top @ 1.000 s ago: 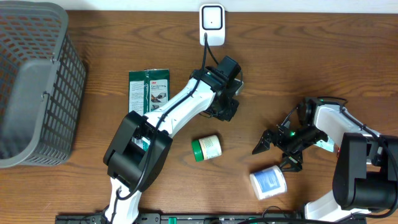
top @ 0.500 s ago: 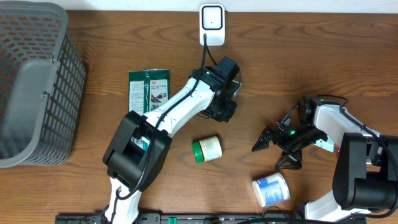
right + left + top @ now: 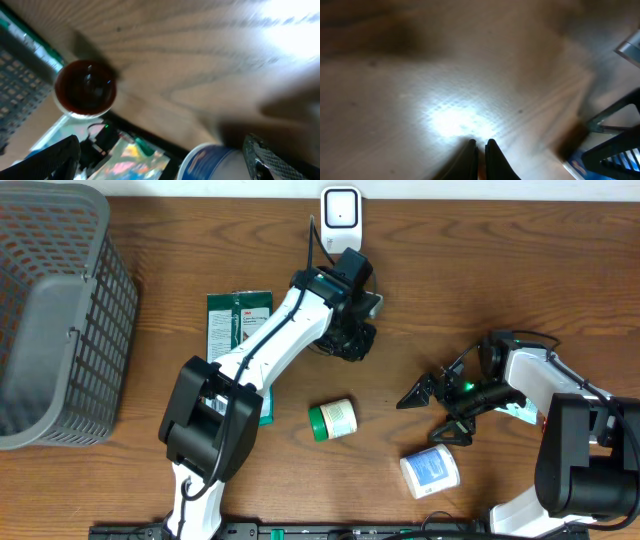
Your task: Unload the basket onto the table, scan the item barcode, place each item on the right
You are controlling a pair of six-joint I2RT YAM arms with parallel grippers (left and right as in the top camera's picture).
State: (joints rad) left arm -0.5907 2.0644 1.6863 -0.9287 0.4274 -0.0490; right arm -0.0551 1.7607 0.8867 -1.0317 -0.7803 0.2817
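We should lower the wide-apart right gripper (image 3: 420, 420) squarely astride the tub (image 3: 430, 471) by the table's (image 3: 500, 280) front edge; left gripper (image 3: 481, 145) sits pinched together.

left end effector (image 3: 352, 346) moved up toward the scanner (image 3: 340, 210), right end effector (image 3: 418, 420) edged left

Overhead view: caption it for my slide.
Left gripper shut near the scanner; right gripper open beside a white jar.

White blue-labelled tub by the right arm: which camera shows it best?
Overhead: the white blue-labelled tub lies whole on the brown wooden table. Right wrist catches only a blurred part at its bottom edge; left wrist shows nothing sure of it.
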